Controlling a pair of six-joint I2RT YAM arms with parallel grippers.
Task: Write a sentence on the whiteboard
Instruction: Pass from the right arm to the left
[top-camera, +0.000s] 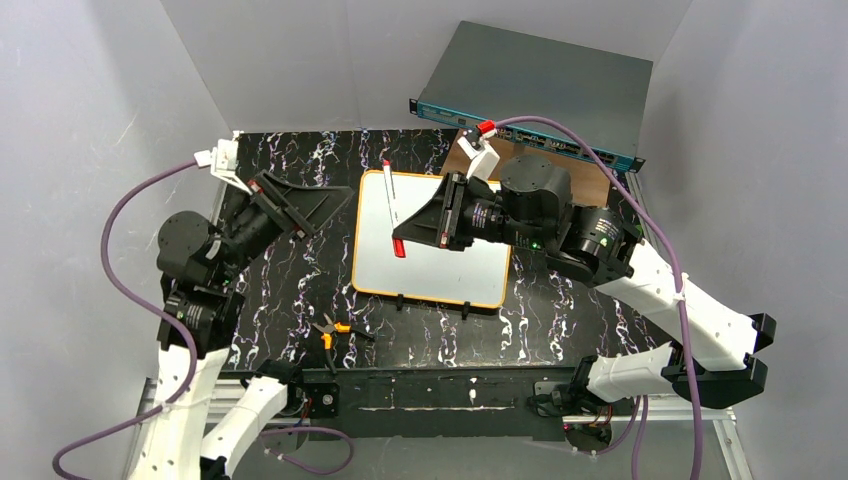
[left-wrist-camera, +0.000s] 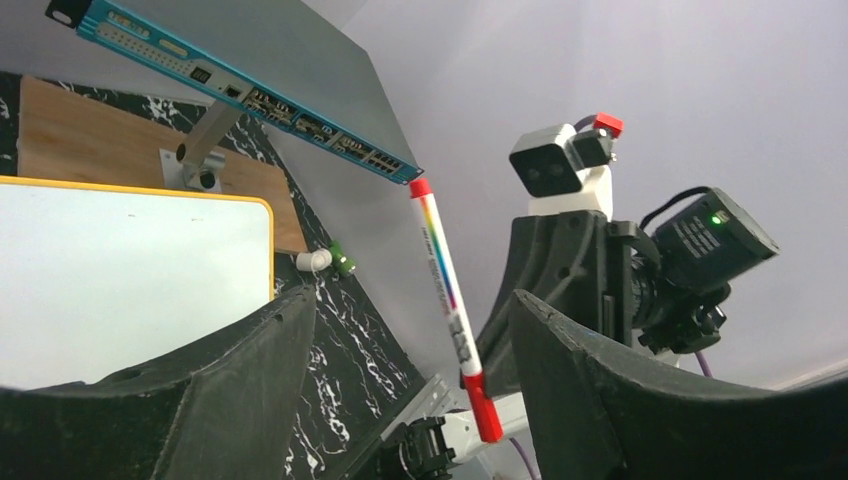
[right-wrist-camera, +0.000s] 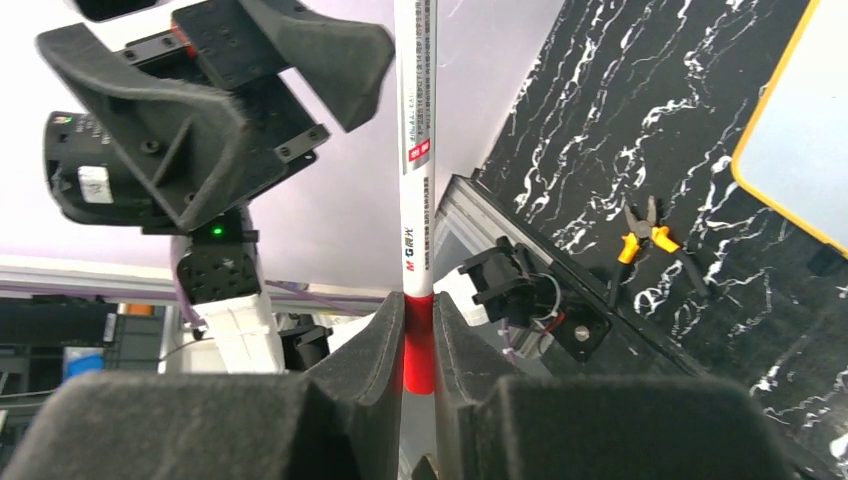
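The whiteboard (top-camera: 430, 270) lies flat in the middle of the table, white with an orange rim. No red lettering shows on it. My right gripper (top-camera: 404, 243) is above the board's left part, shut on the red cap end of a white marker (top-camera: 392, 205). In the right wrist view the jaws (right-wrist-camera: 418, 320) pinch the red cap and the marker (right-wrist-camera: 417, 150) stands straight out from them. My left gripper (top-camera: 335, 205) is open and empty, left of the board, pointing at the marker. In its own view the marker (left-wrist-camera: 445, 280) stands between the open fingers (left-wrist-camera: 250, 370), farther off, not touched.
A grey rack-mount box (top-camera: 545, 90) with a teal front stands at the back on a wooden board (top-camera: 590, 185). Orange-handled pliers (top-camera: 330, 330) lie on the black marble table near the front edge. A small white and green piece (left-wrist-camera: 325, 262) lies near the board's far corner.
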